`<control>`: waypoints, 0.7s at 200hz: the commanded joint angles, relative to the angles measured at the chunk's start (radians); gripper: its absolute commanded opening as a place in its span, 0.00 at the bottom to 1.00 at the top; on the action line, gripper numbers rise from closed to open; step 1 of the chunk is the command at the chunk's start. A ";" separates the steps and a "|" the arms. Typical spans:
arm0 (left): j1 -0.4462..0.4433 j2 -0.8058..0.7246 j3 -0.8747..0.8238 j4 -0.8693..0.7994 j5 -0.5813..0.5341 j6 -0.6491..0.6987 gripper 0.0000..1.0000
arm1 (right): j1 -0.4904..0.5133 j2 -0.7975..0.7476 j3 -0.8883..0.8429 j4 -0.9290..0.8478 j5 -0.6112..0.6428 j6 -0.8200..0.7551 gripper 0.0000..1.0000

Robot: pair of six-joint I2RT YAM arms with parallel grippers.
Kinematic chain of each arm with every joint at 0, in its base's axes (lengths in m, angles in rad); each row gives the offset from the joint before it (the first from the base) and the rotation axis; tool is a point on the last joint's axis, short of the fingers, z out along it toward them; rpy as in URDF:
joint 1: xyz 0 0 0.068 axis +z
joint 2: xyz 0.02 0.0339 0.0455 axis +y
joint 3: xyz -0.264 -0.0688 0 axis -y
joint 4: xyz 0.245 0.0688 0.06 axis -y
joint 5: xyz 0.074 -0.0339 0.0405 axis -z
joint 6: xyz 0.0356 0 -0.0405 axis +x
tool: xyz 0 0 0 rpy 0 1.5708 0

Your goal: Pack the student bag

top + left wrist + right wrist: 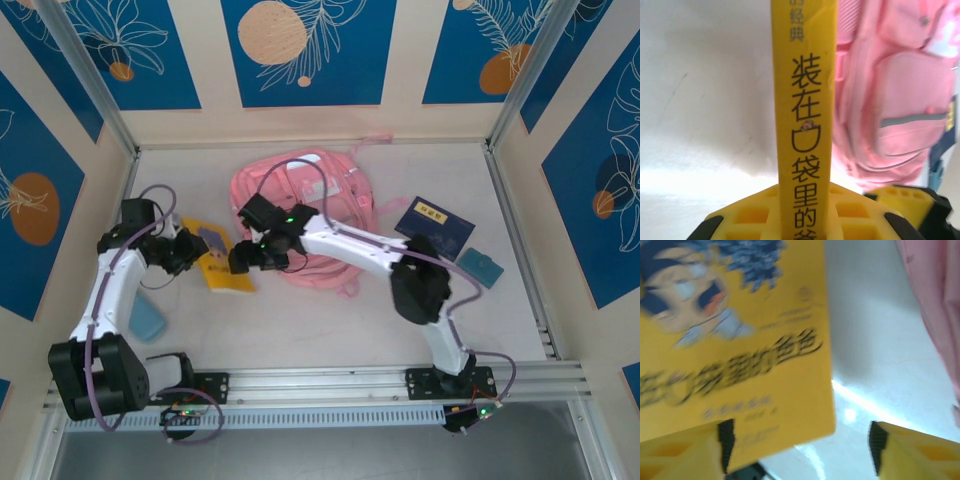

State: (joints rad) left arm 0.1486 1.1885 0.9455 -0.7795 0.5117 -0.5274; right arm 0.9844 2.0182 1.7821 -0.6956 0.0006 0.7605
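Observation:
The student bag [310, 195] lies pink and flat at the middle back of the table; it also shows as the pink bag [890, 100] and as pink fabric [935, 305]. A yellow book [228, 268] sits just left of it. My left gripper [195, 252] is shut on the book's spine [805, 100], which runs up between its yellow fingers [750, 220]. My right gripper [245, 260] stands open at the book's right edge, and the blurred yellow cover [730, 340] overlaps its left finger [690, 455] while the right finger [910, 450] is apart from it.
A dark blue book [435, 228] and a small teal case [482, 266] lie right of the bag. A pale blue object [148, 318] rests by the left arm. Walls close in on three sides, with a metal rail [330, 385] along the front.

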 commanded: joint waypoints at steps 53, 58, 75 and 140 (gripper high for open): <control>-0.127 -0.125 0.003 0.467 0.049 -0.524 0.02 | -0.157 -0.490 -0.568 0.503 0.004 0.290 0.87; -0.141 -0.130 -0.005 0.503 0.033 -0.555 0.02 | -0.167 -0.521 -0.611 0.547 0.003 0.322 0.88; -0.186 -0.132 -0.022 0.597 -0.011 -0.663 0.02 | -0.204 -0.611 -0.734 0.680 -0.023 0.413 0.89; -0.423 -0.125 -0.020 0.741 -0.255 -0.856 0.02 | -0.259 -0.710 -0.868 0.935 -0.136 0.708 0.99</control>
State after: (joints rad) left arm -0.2173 1.0809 0.9123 -0.1844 0.3676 -1.2816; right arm 0.7303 1.3289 0.9230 0.0845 -0.0692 1.3113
